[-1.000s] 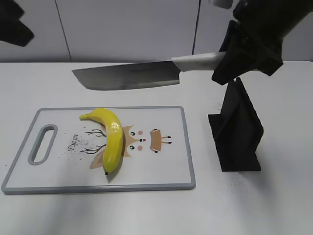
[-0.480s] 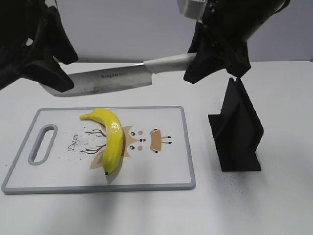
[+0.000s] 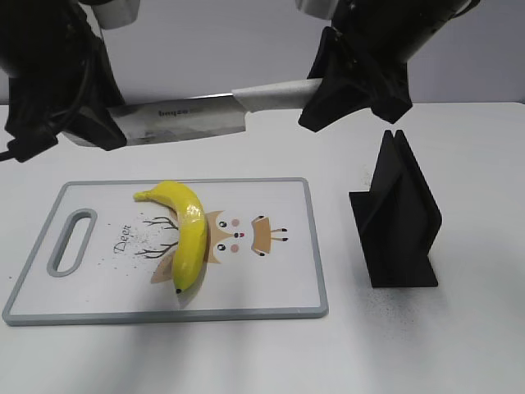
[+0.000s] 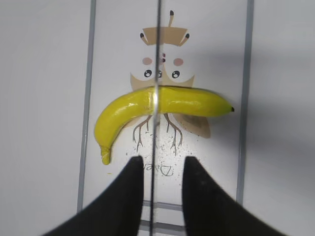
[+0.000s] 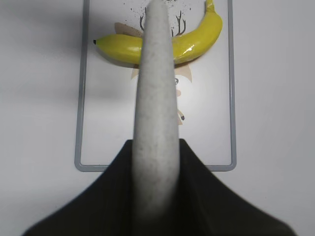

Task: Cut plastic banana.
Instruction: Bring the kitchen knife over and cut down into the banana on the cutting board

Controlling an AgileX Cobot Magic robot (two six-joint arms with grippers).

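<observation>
The plastic banana (image 3: 187,226) lies whole on the cutting board (image 3: 279,283), stem at the back, dark tip toward the front. My right gripper (image 3: 328,103) is shut on the pale handle of a kitchen knife (image 3: 184,119), which it holds level above the board's far edge. In the right wrist view the handle (image 5: 155,98) runs out over the banana (image 5: 197,42). My left gripper (image 3: 102,131) is open at the blade's tip end. In the left wrist view its fingers (image 4: 162,164) straddle the thin blade line (image 4: 156,59) without clamping it, above the banana (image 4: 192,103).
A black knife stand (image 3: 402,217) stands on the white table to the right of the board. The board has a handle slot (image 3: 72,240) at its left end and a deer drawing under the banana.
The knife has moved left and a little toward the wall. My left arm has come in from the upper left and its fingers now sit around the blade's tip end. The banana has not moved.
</observation>
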